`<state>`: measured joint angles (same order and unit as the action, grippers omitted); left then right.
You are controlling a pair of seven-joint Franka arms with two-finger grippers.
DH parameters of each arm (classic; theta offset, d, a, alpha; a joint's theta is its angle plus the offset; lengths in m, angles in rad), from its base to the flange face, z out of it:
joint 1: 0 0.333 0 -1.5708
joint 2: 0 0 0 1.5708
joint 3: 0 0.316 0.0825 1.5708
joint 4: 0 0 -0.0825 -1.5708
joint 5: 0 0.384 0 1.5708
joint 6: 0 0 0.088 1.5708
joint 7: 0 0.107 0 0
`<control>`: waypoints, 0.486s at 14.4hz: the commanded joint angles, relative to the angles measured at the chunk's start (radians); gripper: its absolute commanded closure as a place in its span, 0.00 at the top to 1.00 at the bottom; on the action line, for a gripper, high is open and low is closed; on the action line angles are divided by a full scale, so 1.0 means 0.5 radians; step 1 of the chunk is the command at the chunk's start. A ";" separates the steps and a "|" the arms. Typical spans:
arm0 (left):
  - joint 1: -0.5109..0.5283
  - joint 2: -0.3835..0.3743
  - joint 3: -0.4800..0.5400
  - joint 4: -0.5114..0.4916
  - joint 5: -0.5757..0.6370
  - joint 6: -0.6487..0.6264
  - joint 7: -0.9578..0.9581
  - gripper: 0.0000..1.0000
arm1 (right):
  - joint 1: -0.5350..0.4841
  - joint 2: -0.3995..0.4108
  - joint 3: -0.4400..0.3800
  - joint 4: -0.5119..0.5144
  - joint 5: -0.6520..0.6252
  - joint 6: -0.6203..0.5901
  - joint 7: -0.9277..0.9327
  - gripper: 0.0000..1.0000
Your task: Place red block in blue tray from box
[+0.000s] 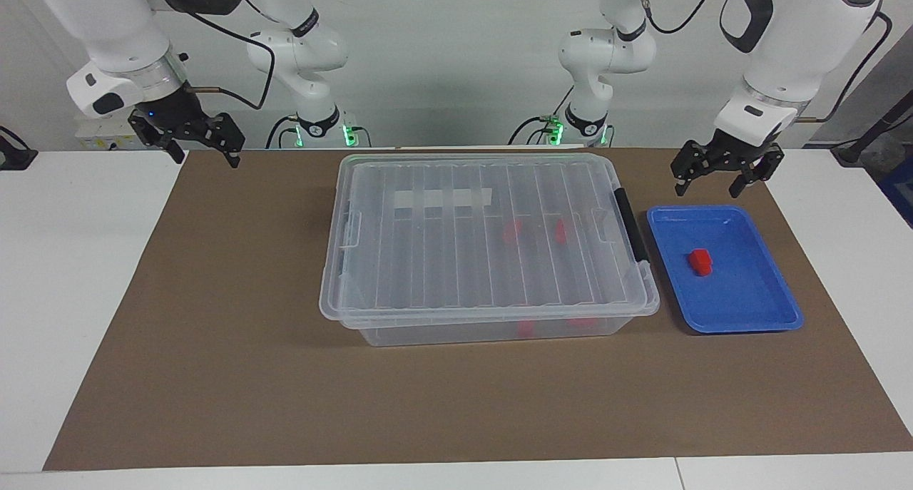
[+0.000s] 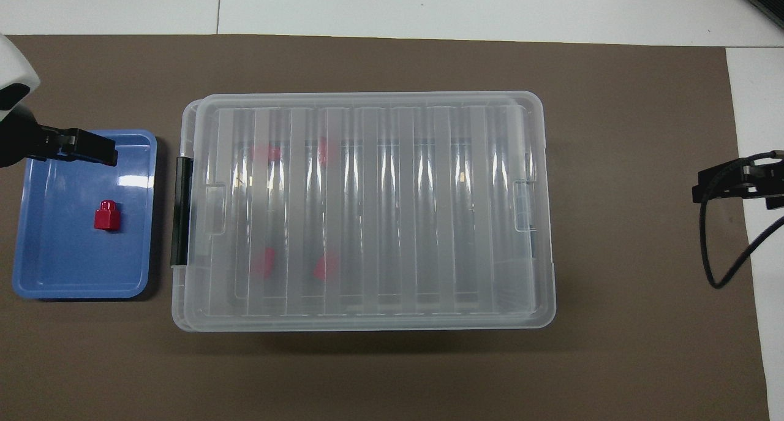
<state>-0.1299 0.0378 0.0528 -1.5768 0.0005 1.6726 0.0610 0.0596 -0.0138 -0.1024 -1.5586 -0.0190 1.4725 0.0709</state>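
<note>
A red block [image 1: 700, 261] [image 2: 106, 216] lies in the blue tray [image 1: 749, 312] [image 2: 61, 274], beside the box at the left arm's end of the mat. The box [image 1: 428, 262] [image 2: 429, 212] is a clear bin with its ribbed lid on. Four more red blocks [image 1: 511, 232] [image 2: 264, 263] show blurred through the lid, near the black latch [image 1: 631, 226]. My left gripper [image 1: 720, 180] hangs open and empty in the air over the tray; one finger [image 2: 92, 150] shows in the overhead view. My right gripper [image 1: 203, 147] waits open over the mat's edge at the right arm's end.
A brown mat [image 1: 214, 333] covers the middle of the white table [image 1: 71, 297]. The box sits at the mat's centre, its black latch facing the tray. The right arm's black cable [image 2: 729, 268] hangs over the mat's edge.
</note>
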 commanded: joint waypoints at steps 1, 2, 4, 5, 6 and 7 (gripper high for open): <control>0.008 -0.027 -0.004 -0.031 -0.007 0.027 0.025 1.00 | -0.015 -0.015 0.002 -0.024 0.001 0.016 -0.037 1.00; 0.005 -0.027 -0.004 -0.031 -0.007 0.014 0.022 1.00 | -0.015 -0.015 0.002 -0.021 0.001 0.016 -0.037 1.00; 0.002 -0.030 -0.004 -0.022 -0.007 -0.028 0.019 1.00 | -0.015 -0.015 0.002 -0.024 0.001 0.016 -0.037 1.00; -0.001 -0.033 -0.004 -0.019 -0.007 -0.080 0.016 1.00 | -0.015 -0.018 0.002 -0.024 0.001 0.016 -0.040 1.00; -0.001 -0.042 0.002 -0.016 -0.007 -0.139 0.016 1.00 | -0.012 -0.015 0.002 -0.024 0.001 0.016 -0.044 1.00; 0.005 -0.063 0.005 -0.016 -0.007 -0.179 0.019 1.00 | -0.015 -0.018 0.002 -0.024 0.001 0.016 -0.044 1.00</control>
<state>-0.1300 0.0361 0.0513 -1.5767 0.0005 1.6294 0.0610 0.0596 -0.0138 -0.1024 -1.5587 -0.0190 1.4725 0.0709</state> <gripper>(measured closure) 0.000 0.000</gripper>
